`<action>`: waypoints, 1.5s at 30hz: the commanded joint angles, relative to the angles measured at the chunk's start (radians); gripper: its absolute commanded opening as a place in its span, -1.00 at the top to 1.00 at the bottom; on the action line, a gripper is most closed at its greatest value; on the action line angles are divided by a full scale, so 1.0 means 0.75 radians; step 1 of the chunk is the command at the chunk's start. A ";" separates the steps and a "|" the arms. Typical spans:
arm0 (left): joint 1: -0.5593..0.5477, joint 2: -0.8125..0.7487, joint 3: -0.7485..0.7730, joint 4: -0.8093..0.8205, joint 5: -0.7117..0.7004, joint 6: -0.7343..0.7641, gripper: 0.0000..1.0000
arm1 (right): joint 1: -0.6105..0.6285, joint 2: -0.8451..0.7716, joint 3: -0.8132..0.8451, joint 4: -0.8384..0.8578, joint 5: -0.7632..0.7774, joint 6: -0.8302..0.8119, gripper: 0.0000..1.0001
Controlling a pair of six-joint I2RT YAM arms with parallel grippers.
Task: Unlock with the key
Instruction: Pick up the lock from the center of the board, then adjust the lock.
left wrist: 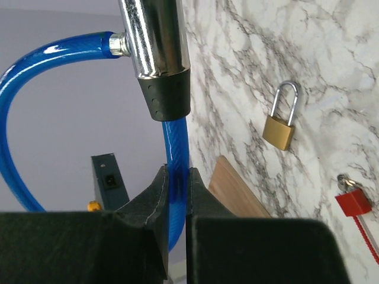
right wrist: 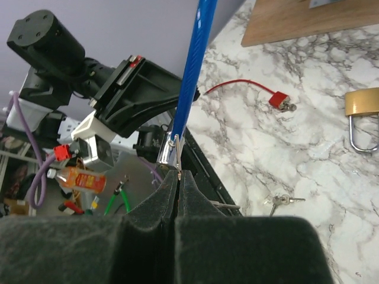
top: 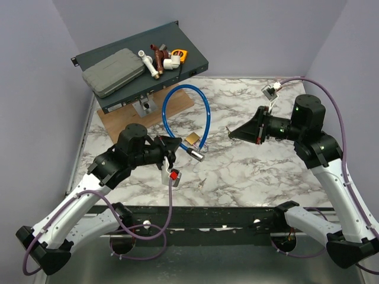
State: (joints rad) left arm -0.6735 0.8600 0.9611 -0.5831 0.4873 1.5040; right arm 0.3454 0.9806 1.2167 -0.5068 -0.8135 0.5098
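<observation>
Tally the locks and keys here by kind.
Cable locks: 2 (blue cable lock, red cable lock)
Padlocks: 1 (brass padlock)
Held keys: 1 (key)
Key bunches: 1 (loose key bunch)
Total: 5

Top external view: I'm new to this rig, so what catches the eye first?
The blue cable lock loops across the middle of the marble table, with the left gripper shut on its cable just past the chrome barrel. The right gripper pinches a tiny key opposite. A brass padlock lies between them.
</observation>
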 commanded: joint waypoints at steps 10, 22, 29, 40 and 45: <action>-0.014 -0.108 0.160 0.207 -0.049 0.157 1.00 | 0.006 0.041 0.113 -0.029 -0.251 -0.106 0.99; 0.222 0.008 0.465 0.098 -0.077 0.430 1.00 | 0.174 0.268 0.403 -0.195 -0.073 -0.237 0.99; 0.292 -0.101 0.390 0.087 -0.045 0.485 1.00 | 0.413 0.404 0.674 -0.426 0.152 -0.391 0.99; 0.301 -0.148 0.251 0.102 0.021 0.429 1.00 | 0.726 0.494 0.747 -0.538 0.484 -0.491 0.99; 0.301 -0.170 0.210 0.143 0.054 0.406 1.00 | 0.727 0.495 0.744 -0.512 0.418 -0.476 0.99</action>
State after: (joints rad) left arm -0.4526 0.7559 1.1286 -0.5385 0.4572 1.8198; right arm 0.8852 1.3651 1.7550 -0.8875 -0.5018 0.1623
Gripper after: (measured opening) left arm 0.068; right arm 0.012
